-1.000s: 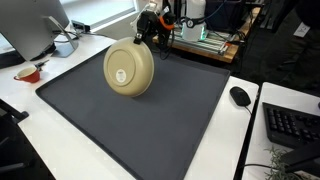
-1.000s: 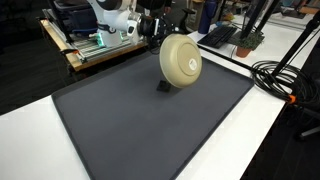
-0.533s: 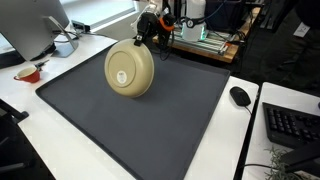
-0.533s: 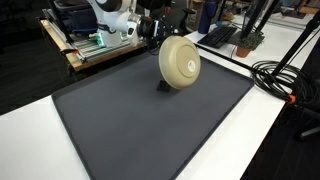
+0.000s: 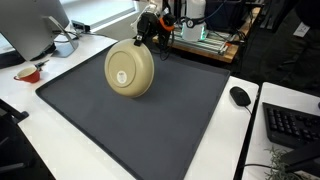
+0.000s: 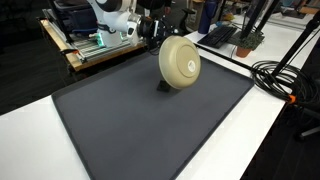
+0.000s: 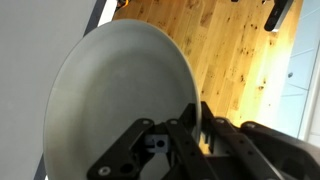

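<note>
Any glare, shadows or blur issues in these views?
In both exterior views: sharp, even light, no glare on the mat. In an exterior view, the bowl casts a small shadow. Wrist view: the pincer is close and soft.

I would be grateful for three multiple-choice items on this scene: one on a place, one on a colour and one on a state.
1. Where is the bowl?
A. Lying on the floor
B. In the air over the dark mat
C. Inside a drawer

2. What colour is the bowl?
A. Red
B. Blue
C. Beige

3. How is the gripper?
A. Shut on the bowl's rim
B. Wide open, holding nothing
C. Shut on a spoon

Answers:
1 B: both exterior views show it hanging clear of the dark mat, tipped on edge.
2 C: its underside and its inside are pale beige.
3 A: the wrist view shows the fingers pinching the rim.
</note>
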